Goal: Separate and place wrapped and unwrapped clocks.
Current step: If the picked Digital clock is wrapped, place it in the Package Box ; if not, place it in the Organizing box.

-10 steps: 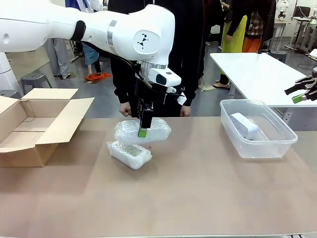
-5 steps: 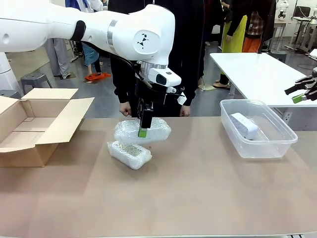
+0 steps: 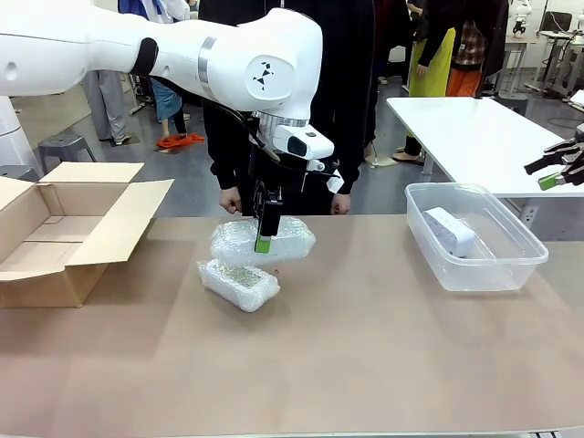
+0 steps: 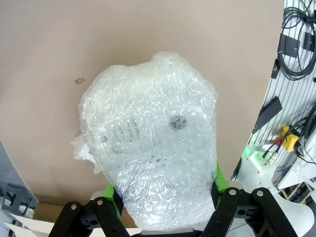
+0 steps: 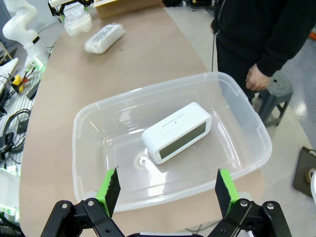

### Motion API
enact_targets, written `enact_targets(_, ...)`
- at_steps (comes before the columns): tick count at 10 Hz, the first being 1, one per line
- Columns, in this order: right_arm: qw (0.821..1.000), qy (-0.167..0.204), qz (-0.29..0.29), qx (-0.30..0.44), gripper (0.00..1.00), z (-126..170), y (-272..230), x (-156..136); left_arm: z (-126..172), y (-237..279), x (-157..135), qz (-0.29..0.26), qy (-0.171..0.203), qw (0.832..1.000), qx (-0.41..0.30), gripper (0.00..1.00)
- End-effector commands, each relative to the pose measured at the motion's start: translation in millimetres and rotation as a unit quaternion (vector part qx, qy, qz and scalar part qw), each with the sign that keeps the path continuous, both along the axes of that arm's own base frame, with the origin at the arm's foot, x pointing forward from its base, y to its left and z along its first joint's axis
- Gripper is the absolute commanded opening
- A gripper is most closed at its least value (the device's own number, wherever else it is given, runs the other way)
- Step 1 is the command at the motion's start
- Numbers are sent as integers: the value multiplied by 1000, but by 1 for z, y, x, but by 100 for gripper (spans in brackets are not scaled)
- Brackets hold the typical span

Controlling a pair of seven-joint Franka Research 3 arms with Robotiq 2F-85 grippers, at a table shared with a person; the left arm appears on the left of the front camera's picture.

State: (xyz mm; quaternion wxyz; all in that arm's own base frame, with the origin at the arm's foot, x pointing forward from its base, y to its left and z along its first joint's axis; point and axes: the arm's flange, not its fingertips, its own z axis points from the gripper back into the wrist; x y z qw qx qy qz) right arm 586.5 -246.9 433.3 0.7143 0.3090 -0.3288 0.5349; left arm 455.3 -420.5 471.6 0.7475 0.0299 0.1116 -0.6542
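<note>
The open cardboard box (image 3: 64, 228) sits at the left. The clear bin (image 3: 511, 266) holds the bare clock (image 3: 450, 231). The left gripper (image 3: 263, 239) pinches one wrapped clock (image 3: 294, 239) above the other wrapped clock (image 3: 239, 283). I think it should go slowly to the box, squeezed softly. The right gripper (image 5: 167, 186) is spread wide.

L tool (image 4: 168, 190) gripping wrapped clock (image 4: 148, 143)
Green pads (image 4: 220, 178) pressing both sides of the bubble wrap; brown worktop (image 4: 59, 44) showing behind clock, cables hanging at right.
</note>
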Motion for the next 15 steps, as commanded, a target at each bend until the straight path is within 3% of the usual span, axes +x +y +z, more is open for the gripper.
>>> enact_targets(1, 1000, -1, -2, 0, 100, 0, 1, 0, 3, 0, -1, 2, -3, 1000, 0, 42)
enact_targets(2, 1000, -1, -2, 0, 100, 0, 1, 0, 0, 0, 0, 0, 0, 1000, 0, 81)
enact_targets(4, 1000, -1, -2, 0, 100, 0, 1, 0, 7, -4, 7, 32, 0, 999, 2, 81)
enact_targets(8, 1000, -1, -2, 0, 100, 0, 1, 0, 32, 41, 0, 122, -17, 992, -14, 81)
enact_targets(12, 1000, -1, -2, 0, 100, 0, 1, 0, 51, 120, -17, 236, -46, 971, 3, 81)
enact_targets(15, 1000, -1, -2, 0, 100, 0, 1, 0, 39, 193, -23, 289, -60, 955, -36, 81)
